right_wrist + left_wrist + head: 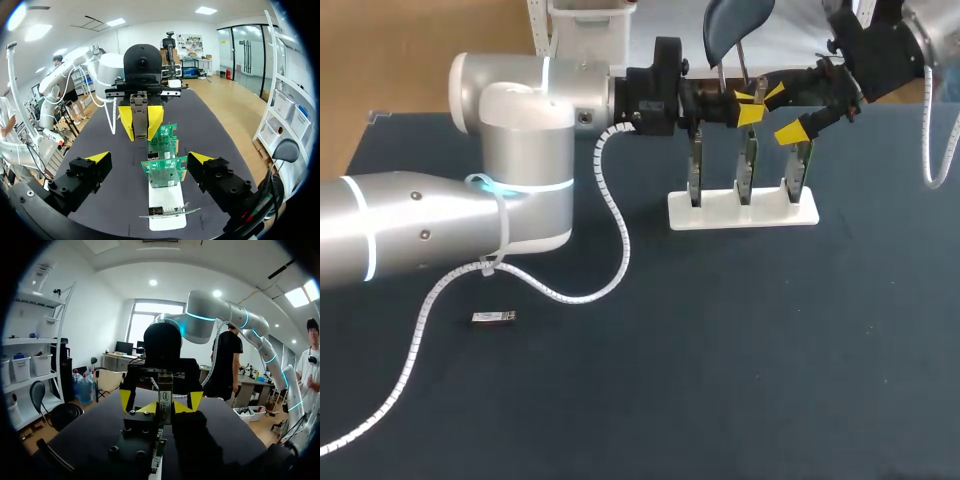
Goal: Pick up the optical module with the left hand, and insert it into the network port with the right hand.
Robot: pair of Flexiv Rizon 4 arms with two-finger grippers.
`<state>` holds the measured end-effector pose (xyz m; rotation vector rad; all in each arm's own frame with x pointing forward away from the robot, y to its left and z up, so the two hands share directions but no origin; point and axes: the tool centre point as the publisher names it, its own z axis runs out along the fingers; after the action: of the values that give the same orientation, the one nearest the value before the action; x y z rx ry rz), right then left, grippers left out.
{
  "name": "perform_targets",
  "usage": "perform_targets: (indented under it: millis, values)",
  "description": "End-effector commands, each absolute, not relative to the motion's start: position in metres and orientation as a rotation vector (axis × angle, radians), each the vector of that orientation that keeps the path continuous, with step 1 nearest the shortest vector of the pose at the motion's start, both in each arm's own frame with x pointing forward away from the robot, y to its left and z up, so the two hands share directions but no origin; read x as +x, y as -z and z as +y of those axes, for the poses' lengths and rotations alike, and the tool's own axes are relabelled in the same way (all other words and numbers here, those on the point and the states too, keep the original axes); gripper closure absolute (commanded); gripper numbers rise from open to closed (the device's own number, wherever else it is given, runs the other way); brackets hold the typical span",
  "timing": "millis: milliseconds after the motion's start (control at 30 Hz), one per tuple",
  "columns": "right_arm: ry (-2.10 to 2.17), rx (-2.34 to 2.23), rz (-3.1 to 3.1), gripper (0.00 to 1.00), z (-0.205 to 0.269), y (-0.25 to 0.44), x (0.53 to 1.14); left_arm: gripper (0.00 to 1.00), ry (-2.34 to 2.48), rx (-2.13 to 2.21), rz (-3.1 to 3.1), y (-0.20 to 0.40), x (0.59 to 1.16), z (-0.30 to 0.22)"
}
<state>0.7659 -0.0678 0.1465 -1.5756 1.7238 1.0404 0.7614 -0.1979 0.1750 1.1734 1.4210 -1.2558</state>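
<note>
Over the dark tabletop (770, 350), the left gripper (140, 122) clenches the optical module (139, 111) above the white board stand (720, 212), while the right gripper (150, 157) gapes.

The right gripper (149, 159), black with yellow-tipped fingers, is spread wide over a white flat stand (172, 200) on the dark table (210, 120). Green circuit boards (164, 172) stand upright in a row on the stand. Beyond them, the left gripper (140, 126) clamps a grey metal optical module (139, 107) just above the farthest board.
</note>
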Motion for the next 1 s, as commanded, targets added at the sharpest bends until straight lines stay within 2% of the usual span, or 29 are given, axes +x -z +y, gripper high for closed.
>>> perform_targets:
  millis: [33,1000]
  values:
    - [-1.042,-1.577,1.723,0.00,-0.0675,-0.1463,0.7671,1.00,1.261,1.180,1.420,-0.1737,0.7640,-0.1983]
    - [-1.042,-1.577,1.723,0.00,-0.0675,-0.1463,0.7671,1.00,1.271,1.184,1.432,-0.1665,0.7641,-0.2016]
